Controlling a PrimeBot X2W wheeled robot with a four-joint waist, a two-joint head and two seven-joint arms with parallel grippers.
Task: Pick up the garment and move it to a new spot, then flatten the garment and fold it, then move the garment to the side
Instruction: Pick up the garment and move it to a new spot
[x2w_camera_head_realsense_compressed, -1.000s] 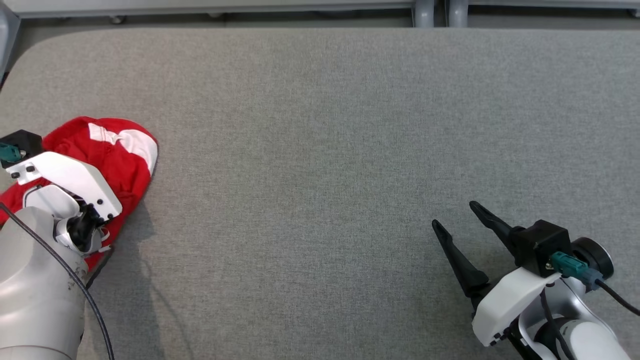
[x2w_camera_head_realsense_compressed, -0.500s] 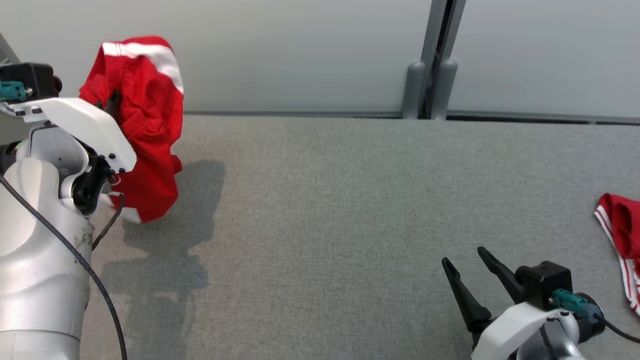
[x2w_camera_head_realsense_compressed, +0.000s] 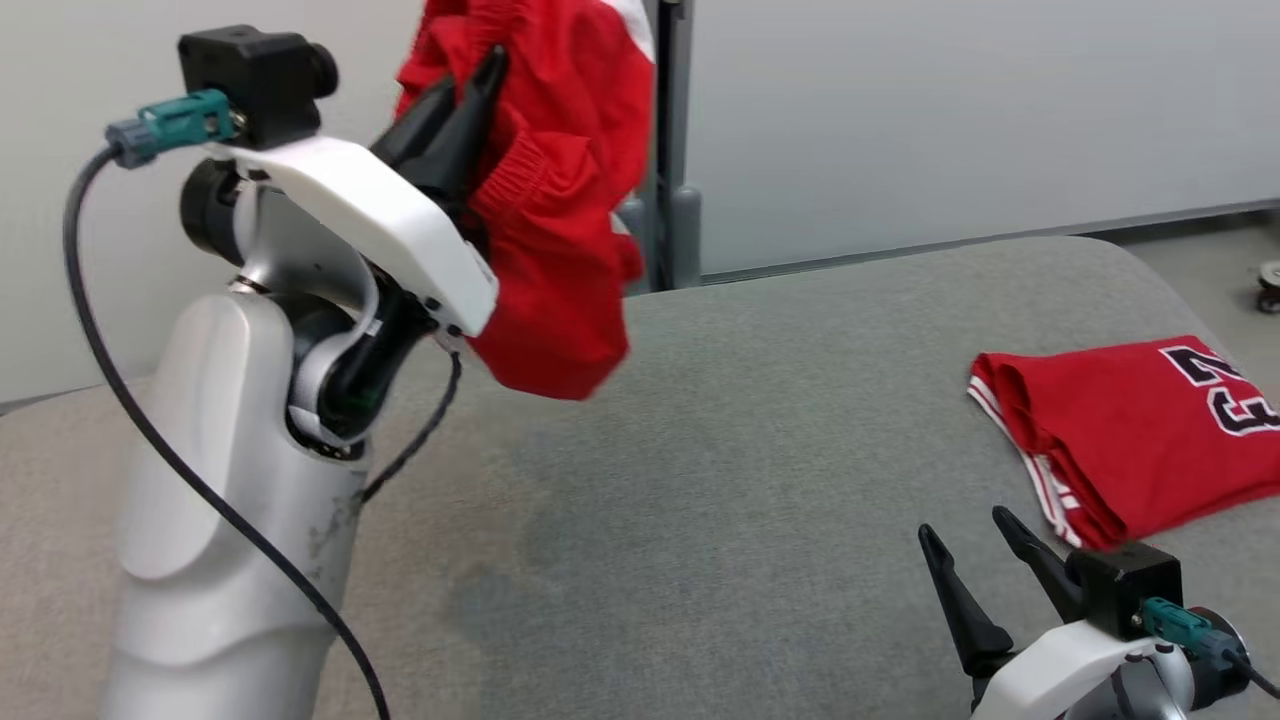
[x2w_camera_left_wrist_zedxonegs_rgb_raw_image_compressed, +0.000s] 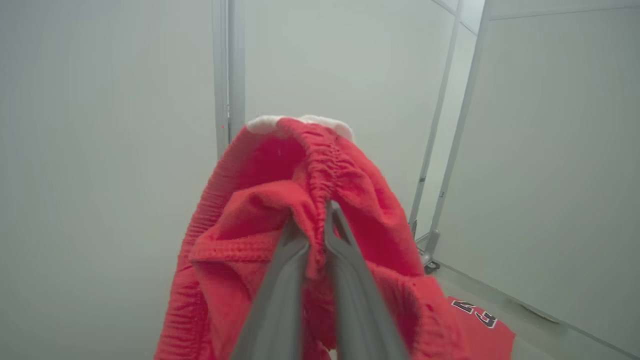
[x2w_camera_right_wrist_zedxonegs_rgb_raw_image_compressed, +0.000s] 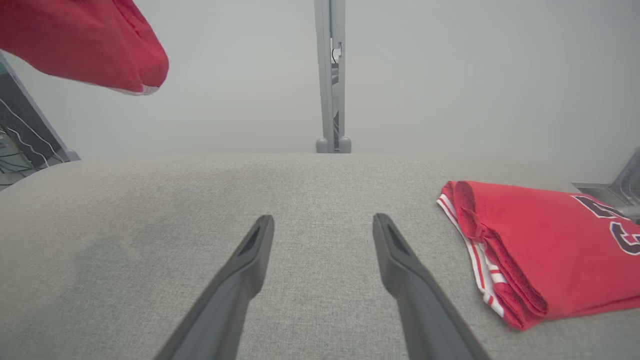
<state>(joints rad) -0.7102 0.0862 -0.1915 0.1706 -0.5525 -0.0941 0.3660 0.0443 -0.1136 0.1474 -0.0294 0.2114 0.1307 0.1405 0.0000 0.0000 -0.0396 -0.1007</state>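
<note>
Left pincer: clenched on the gathered waistband of the red garment, raised high.
Red garment: hangs bunched from the left pincer, clear of the grey counter.
Right pincer: released, empty, low over the counter.
Folded red jersey: flat on the counter, near the right pincer.

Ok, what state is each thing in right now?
red garment: bunched, hanging in the air, off the table.
left tool: shut on the red garment's gathered band.
right tool: open, empty, low over the table.
red jersey: folded, lying on the table's right side.
</note>
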